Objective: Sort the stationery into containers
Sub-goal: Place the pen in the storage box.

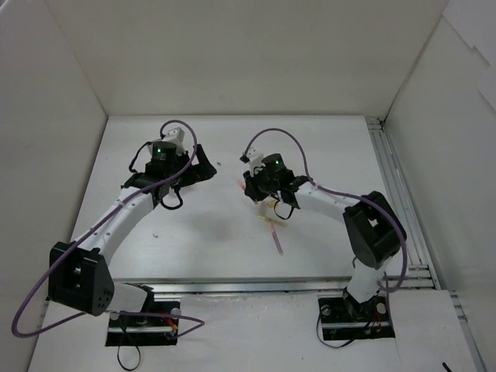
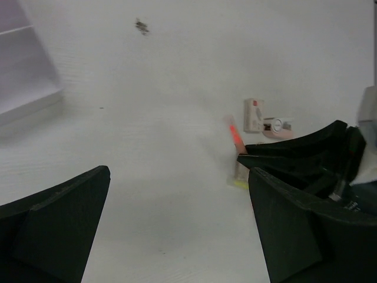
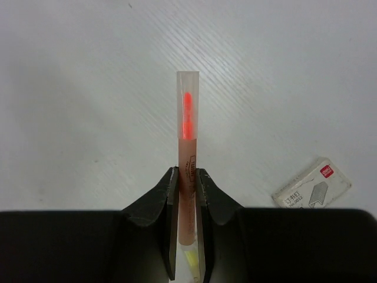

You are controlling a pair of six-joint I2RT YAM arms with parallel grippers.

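Right gripper [image 3: 187,177] clamped on pink highlighter [image 3: 188,118]; left gripper [image 2: 177,168] spread wide, holding nothing.

Table [image 3: 88,88] is plain white under my right fingers. I grip the highlighter at its lower barrel, with the clear cap and orange-red tip pointing away from me. Whether it rests on the surface or hangs clear I cannot tell. I judge it light, rigid and smooth-walled, so it may pivot or slip; a hold nearer mid-barrel would suit better. Staple box [image 3: 312,184] lies flat to its right, apart. It looks small and light, best pinched across its short sides.
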